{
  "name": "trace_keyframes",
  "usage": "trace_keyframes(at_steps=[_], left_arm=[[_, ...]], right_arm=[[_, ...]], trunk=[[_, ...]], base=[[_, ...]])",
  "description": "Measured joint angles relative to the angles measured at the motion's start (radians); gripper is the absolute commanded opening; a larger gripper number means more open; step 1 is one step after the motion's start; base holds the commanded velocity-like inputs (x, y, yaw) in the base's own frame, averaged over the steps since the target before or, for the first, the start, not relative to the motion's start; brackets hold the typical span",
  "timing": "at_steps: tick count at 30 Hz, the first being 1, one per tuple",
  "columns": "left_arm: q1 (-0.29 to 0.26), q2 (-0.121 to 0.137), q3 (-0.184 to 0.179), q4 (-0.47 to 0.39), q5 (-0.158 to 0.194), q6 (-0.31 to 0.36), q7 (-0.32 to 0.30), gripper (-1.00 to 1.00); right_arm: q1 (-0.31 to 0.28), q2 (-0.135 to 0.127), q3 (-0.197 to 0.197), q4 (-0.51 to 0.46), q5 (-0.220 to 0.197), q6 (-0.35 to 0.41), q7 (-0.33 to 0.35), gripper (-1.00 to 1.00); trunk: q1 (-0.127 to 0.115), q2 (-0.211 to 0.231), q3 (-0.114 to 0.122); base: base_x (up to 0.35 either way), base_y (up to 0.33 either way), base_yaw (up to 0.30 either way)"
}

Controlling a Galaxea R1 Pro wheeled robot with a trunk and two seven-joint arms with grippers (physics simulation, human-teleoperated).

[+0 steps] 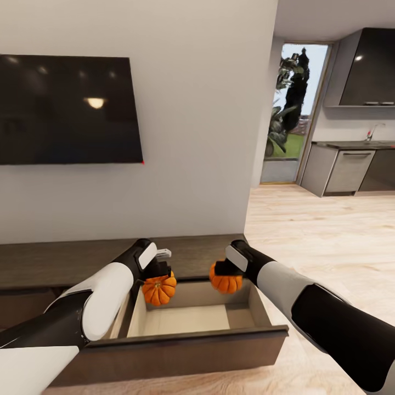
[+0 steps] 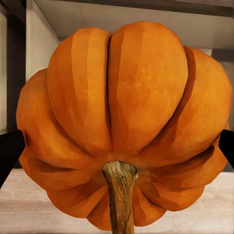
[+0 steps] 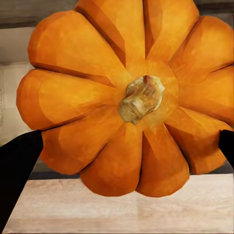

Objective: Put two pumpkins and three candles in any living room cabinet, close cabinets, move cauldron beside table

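Note:
Two orange pumpkins hang above the cabinet's open drawer point(image 1: 181, 318), whose pale inside holds nothing. My left gripper point(image 1: 159, 277) is shut on one pumpkin point(image 1: 159, 290) over the drawer's back left part; in the left wrist view this pumpkin point(image 2: 124, 126) has its stem toward the bottom of the picture between two black fingertips point(image 2: 9, 151). At the drawer's back right, my right gripper point(image 1: 222, 271) is shut on the other pumpkin point(image 1: 226, 282); up close, the right wrist view has that pumpkin point(image 3: 126, 97) held between dark fingers point(image 3: 19, 170). The dark-brown cabinet point(image 1: 66, 263) runs along the wall.
A black television point(image 1: 66, 109) hangs on the white wall above the cabinet. The wall ends at the right, where light wood floor point(image 1: 323, 241) leads to a kitchen counter point(image 1: 351, 164) and a glass door point(image 1: 293, 109).

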Motion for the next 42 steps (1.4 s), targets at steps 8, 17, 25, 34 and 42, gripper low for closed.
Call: trace_keyframes(at_steps=[8,17,25,34,42], left_arm=[[0.000,0.000,0.000,0.004,0.000,0.000,0.001,-1.00],[0.000,0.003,-0.001,0.016,-0.001,0.001,0.001,-1.00],[0.000,0.004,0.000,0.029,0.000,0.000,0.000,-1.00],[0.000,0.003,0.000,0.029,0.000,0.000,-0.002,-1.00],[0.000,0.003,0.000,0.035,0.000,-0.001,-0.003,-1.00]], right_arm=[[0.000,-0.001,-0.001,-0.002,-0.030,0.021,0.000,-1.00],[0.000,-0.002,-0.002,-0.002,-0.032,0.025,-0.002,-1.00],[0.000,0.000,-0.003,0.001,-0.042,0.070,0.000,-1.00],[0.000,-0.001,-0.003,0.001,-0.040,0.081,0.000,-1.00],[0.000,-0.001,-0.001,0.002,-0.038,0.074,0.000,-1.00]], trunk=[[0.031,-0.056,-0.025],[0.065,-0.119,-0.053],[0.096,-0.175,-0.078],[0.130,-0.238,-0.106],[0.161,-0.294,-0.132]], base=[[0.000,0.000,0.000],[0.000,0.000,0.000],[0.000,0.000,0.000],[0.000,0.000,0.000],[0.000,0.000,0.000]])
